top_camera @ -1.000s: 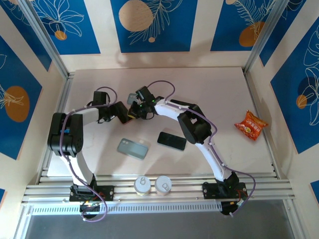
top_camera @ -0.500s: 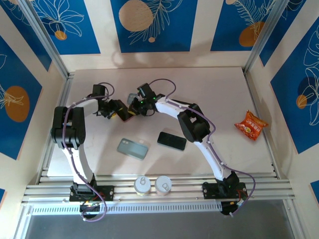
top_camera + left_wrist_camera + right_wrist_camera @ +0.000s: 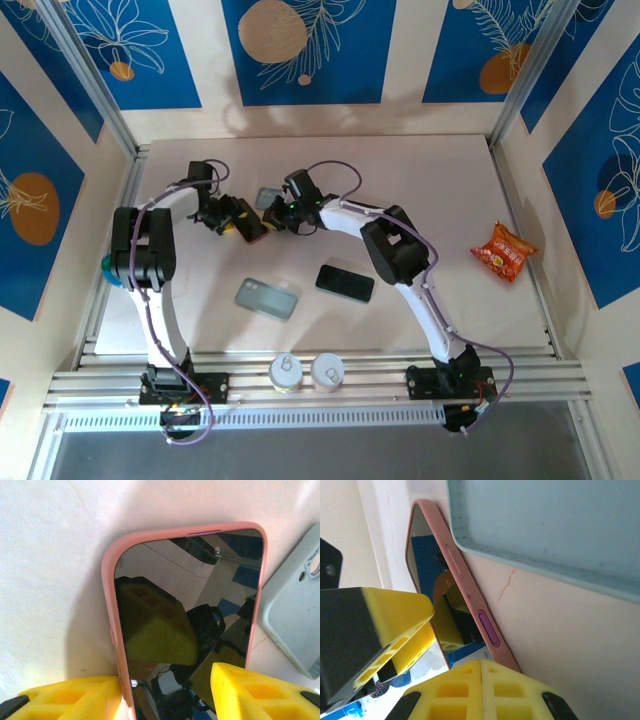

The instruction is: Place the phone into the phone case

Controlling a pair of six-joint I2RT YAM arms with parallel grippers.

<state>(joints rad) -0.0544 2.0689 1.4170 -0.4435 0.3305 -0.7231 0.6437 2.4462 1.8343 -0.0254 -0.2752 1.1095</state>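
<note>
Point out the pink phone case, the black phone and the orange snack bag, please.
pink phone case (image 3: 108,580): left wrist view, its left rim.
black phone (image 3: 345,282): top external view, middle of its face.
orange snack bag (image 3: 503,250): top external view, its middle.

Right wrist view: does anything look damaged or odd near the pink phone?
A thin, reddish hairline crack marks the table between the pink-cased phone and the pale blue case. Phone and case look undamaged.

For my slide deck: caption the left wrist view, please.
Left claw grips a pink-cased phone, a pale grey case lying beside it on the table.
</note>
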